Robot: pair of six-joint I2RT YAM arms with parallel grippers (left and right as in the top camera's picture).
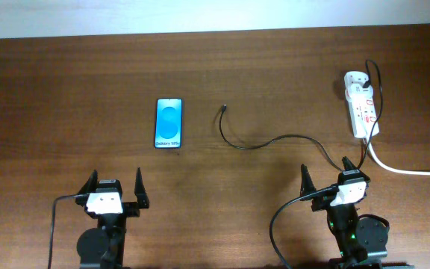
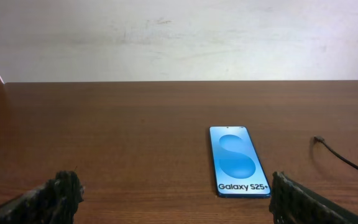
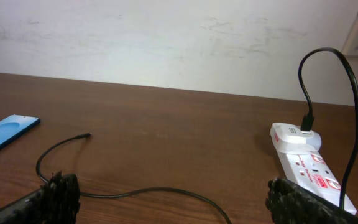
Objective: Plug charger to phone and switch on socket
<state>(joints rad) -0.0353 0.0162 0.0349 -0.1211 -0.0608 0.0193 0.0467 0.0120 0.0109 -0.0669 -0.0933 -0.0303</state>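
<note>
Both 2-finger pincers are held wide open, and nothing is gripped: the left gripper (image 1: 116, 179) is parked at the near edge of the brown wooden table (image 1: 66, 82), the right gripper (image 1: 325, 173) beside a bend of the thin black charger cable (image 1: 275, 140), where contact cannot be judged. The slim black-edged smartphone with the blue screen (image 1: 169, 123) is laid flat, screen up, ahead of the left arm, presumably so it can be steadied there. The cable's small plug tip (image 1: 223, 109) is left free just right of the phone, apart from it. The white elongated plastic power strip (image 1: 361, 104) is set far right, the cable's other end seated in it, within the right arm's likely reach.
</note>
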